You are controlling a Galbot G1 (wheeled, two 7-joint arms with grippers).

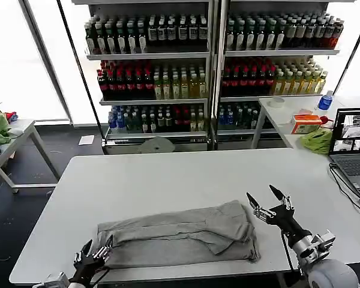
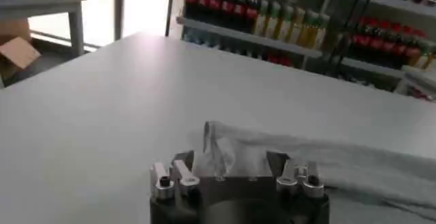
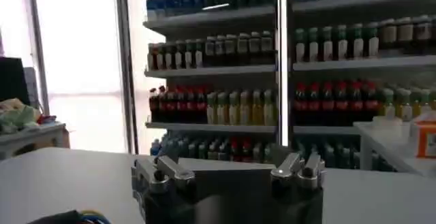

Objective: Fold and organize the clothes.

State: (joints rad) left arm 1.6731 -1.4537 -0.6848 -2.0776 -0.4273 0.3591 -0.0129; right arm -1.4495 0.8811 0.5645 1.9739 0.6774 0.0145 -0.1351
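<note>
A light grey shirt lies folded into a long band near the front edge of the white table. My left gripper is low at the shirt's left end, open. In the left wrist view, the grey cloth runs away from the left gripper, and a raised corner of it stands between the spread fingers. My right gripper hovers open just past the shirt's right end, above the table. The right wrist view has the right gripper with nothing between its fingers.
Shelves of bottles stand behind the table. A side table at the right holds a laptop, a lime-green cloth and an orange box. Another small table with garments stands far left.
</note>
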